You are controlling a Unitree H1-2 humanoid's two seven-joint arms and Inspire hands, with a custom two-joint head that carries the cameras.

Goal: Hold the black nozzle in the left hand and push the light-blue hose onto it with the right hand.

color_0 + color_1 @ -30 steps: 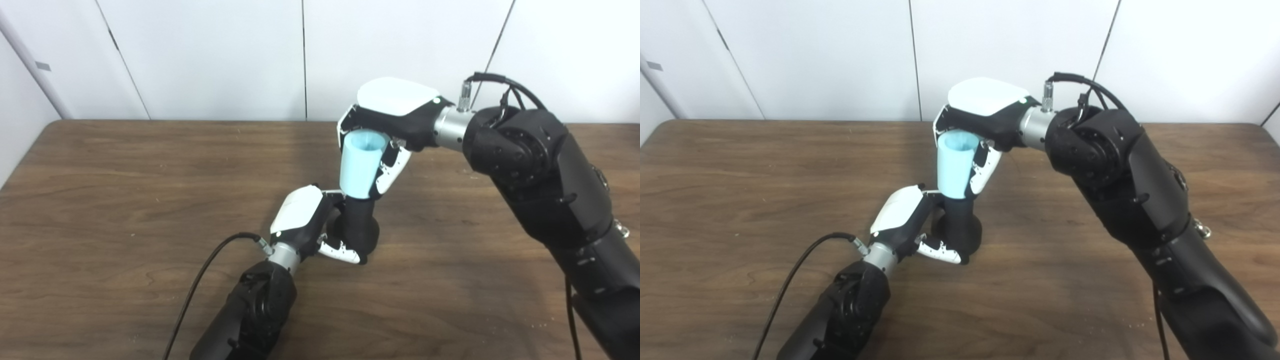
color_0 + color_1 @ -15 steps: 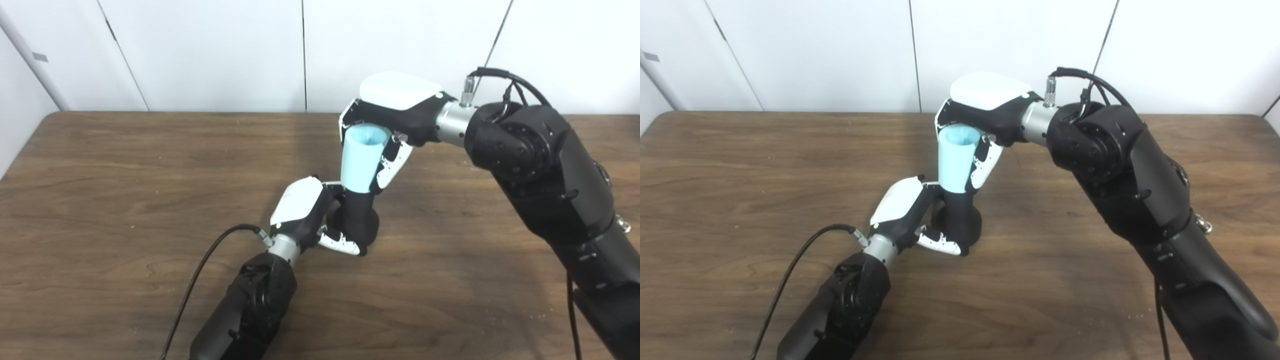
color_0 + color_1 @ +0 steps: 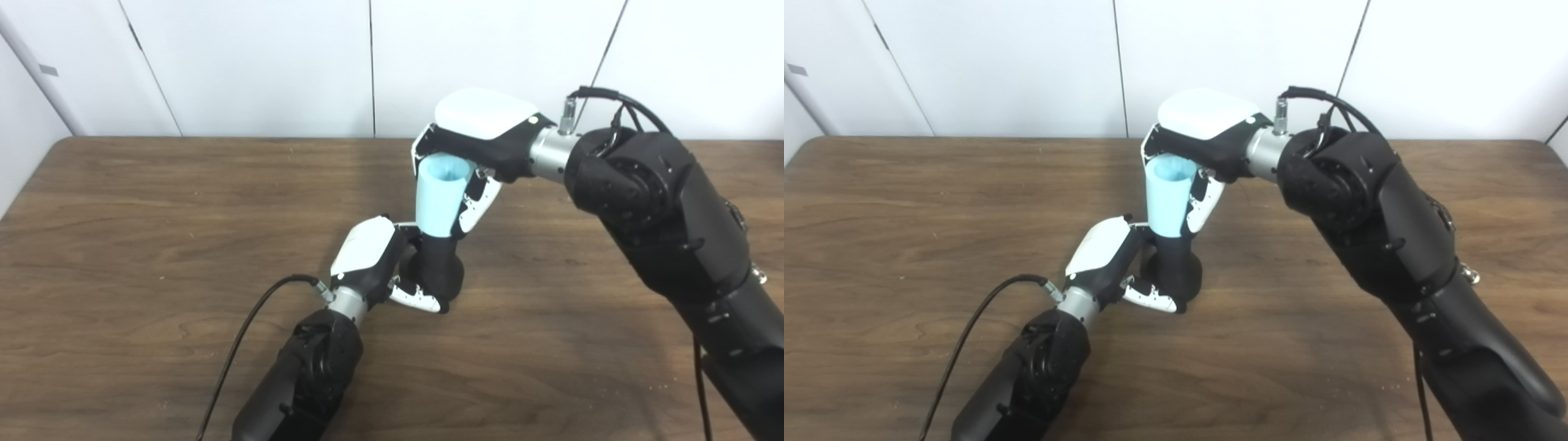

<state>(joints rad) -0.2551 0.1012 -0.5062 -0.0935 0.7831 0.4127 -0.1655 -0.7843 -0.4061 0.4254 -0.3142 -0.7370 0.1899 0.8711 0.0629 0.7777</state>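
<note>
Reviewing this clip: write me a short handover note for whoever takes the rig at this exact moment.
Left hand: shut on the black nozzle, which stands upright with its base on the table.
Right hand: shut on the light-blue hose, upright directly above the nozzle.
Done: both parts are gripped and lined up; the hose's lower end meets the nozzle's neck.
Left: push the hose down. How far it is seated, if at all, cannot be told from these views, so check before releasing.

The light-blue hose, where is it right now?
Near the table's middle, the light-blue hose stands upright in the right hand, its lower end on the black nozzle held by the left hand.
</note>
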